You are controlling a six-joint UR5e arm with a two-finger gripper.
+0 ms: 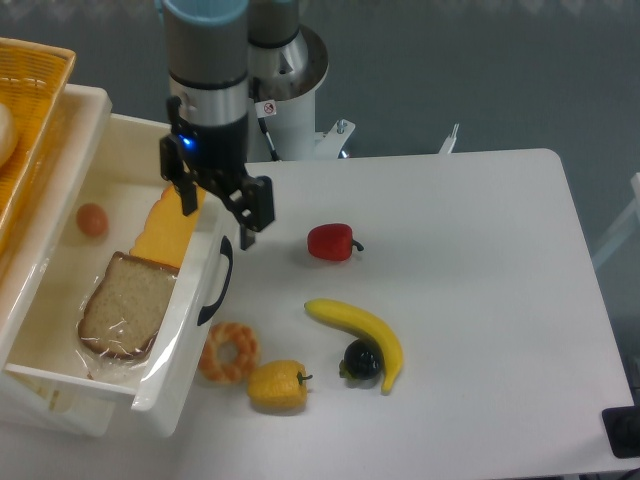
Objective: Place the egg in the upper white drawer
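The egg (92, 220), a small brownish-pink oval, lies inside the upper white drawer (215, 250) near its left wall. The drawer stands pulled out, its black curved handle facing the table. My gripper (218, 208) hangs above the drawer's front wall, open, with nothing between its fingers. One finger is over the drawer, the other (253, 208) over the table. The egg is well to the left of the gripper.
In the drawer lie wrapped bread (125, 305) and a yellow wedge (165, 232). A yellow wicker basket (28, 120) sits at the far left. On the table: red pepper (331, 242), banana (362, 335), dark fruit (360, 359), doughnut (229, 352), yellow pepper (277, 386).
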